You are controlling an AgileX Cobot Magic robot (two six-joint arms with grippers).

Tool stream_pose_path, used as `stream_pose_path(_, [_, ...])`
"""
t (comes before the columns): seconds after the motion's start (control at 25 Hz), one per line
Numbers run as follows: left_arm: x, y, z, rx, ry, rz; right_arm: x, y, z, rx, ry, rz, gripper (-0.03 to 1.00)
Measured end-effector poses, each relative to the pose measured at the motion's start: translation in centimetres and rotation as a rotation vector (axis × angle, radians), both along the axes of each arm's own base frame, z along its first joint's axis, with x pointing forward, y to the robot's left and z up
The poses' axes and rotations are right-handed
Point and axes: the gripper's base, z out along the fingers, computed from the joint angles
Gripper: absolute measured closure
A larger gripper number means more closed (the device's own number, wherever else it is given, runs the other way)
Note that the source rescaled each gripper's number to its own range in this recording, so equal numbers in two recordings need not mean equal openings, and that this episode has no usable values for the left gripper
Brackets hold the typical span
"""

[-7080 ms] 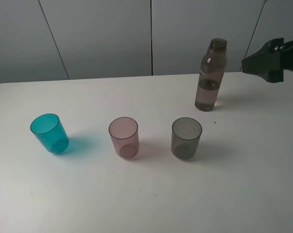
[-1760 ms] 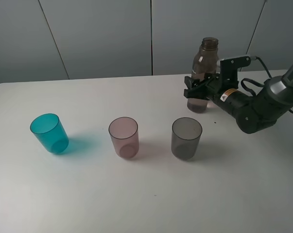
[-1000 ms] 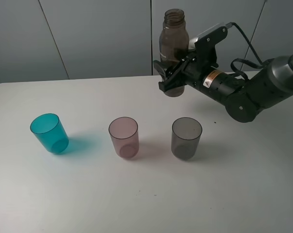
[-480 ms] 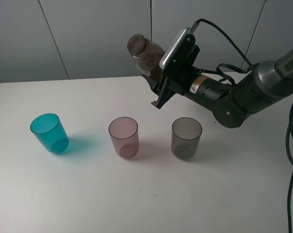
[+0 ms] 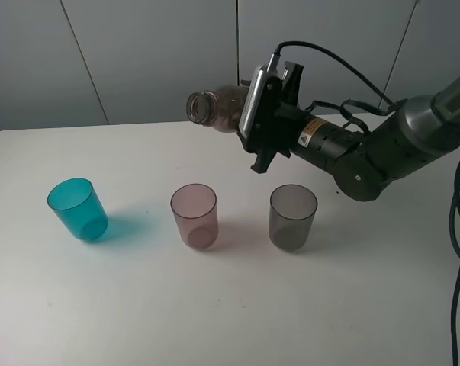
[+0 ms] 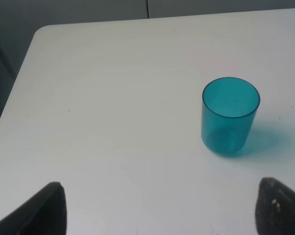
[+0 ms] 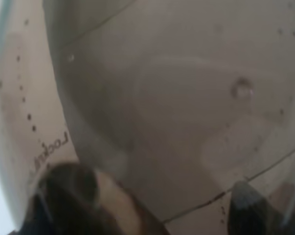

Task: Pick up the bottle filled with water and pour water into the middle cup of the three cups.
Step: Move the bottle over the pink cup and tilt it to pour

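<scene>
My right gripper (image 5: 254,122) is shut on the smoky-brown bottle (image 5: 218,107) and holds it tipped nearly flat in the air, its open mouth pointing left, above and a little behind the pale pink middle cup (image 5: 194,215). The bottle's wall (image 7: 176,98) fills the right wrist view. The teal cup (image 5: 78,209) stands at the left and also shows in the left wrist view (image 6: 230,115). The smoky grey cup (image 5: 293,216) stands at the right, below my right arm. My left gripper (image 6: 157,208) is open, with only its two fingertips (image 6: 44,208) in view, short of the teal cup.
The white table (image 5: 230,305) carries the three cups in a row. My right arm (image 5: 367,149) and its cables reach in from the right, over the grey cup. A grey panelled wall stands behind the table's far edge.
My right gripper took hold of the bottle at the back right, lifted it, carried it left and tipped it from upright to nearly flat. The cups have not moved.
</scene>
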Motion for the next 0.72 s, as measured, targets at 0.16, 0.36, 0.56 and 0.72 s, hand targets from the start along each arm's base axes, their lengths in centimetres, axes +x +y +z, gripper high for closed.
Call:
stream_pose_path(0.16, [0.0,0.0,0.0,0.0,0.0,0.0,0.0,0.0,0.0,-0.063,-0.05,0.008,0.96])
stream_pose_path(0.36, [0.0,0.0,0.0,0.0,0.0,0.0,-0.15,0.18,-0.02,-0.152,-0.121,0.046,0.96])
stream_pose_path(0.56, [0.0,0.0,0.0,0.0,0.0,0.0,-0.29,0.34,-0.04,-0.203,-0.163,0.076,0.96])
stream_pose_path(0.72, [0.0,0.0,0.0,0.0,0.0,0.0,-0.35,0.41,-0.05,-0.255,-0.208,0.094,0.96])
